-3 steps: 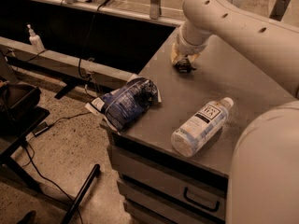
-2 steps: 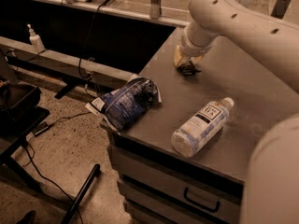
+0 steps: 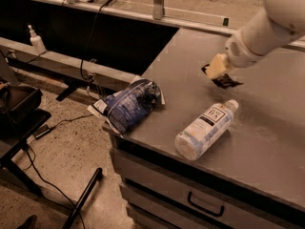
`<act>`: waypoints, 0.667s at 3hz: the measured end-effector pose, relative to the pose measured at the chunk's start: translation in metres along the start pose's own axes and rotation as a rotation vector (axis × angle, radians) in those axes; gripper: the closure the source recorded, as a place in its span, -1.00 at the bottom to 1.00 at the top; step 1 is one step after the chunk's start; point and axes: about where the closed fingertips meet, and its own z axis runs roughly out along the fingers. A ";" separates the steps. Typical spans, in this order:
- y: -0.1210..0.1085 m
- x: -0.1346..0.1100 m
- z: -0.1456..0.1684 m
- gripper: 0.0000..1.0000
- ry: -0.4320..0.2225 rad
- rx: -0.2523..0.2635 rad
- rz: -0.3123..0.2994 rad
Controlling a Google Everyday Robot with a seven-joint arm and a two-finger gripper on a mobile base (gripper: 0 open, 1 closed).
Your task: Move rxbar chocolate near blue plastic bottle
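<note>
The rxbar chocolate (image 3: 228,82), a small flat black-wrapped bar, hangs at the tip of my gripper (image 3: 216,70), just above the grey counter. The gripper is shut on the bar, and its tan fingers cover the bar's middle. The blue plastic bottle (image 3: 205,130), clear and pale blue with a white cap and a white label, lies on its side on the counter. Its cap points up and to the right. The bar is a short way above and slightly left of the bottle's cap, apart from it.
A large blue-and-white chip bag (image 3: 129,104) lies at the counter's left front corner, overhanging the edge. The grey counter (image 3: 267,142) has drawers below it (image 3: 205,205). A dark ledge, cables and a chair base stand on the floor to the left.
My gripper has moved to the right and a little toward the front with the bar in it, closer to the bottle's cap. The bottle and chip bag have not moved on the counter.
</note>
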 end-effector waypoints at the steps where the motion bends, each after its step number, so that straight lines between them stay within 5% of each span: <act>1: 0.002 0.038 -0.023 1.00 0.001 -0.054 -0.106; 2: 0.005 0.053 -0.035 1.00 -0.006 -0.076 -0.258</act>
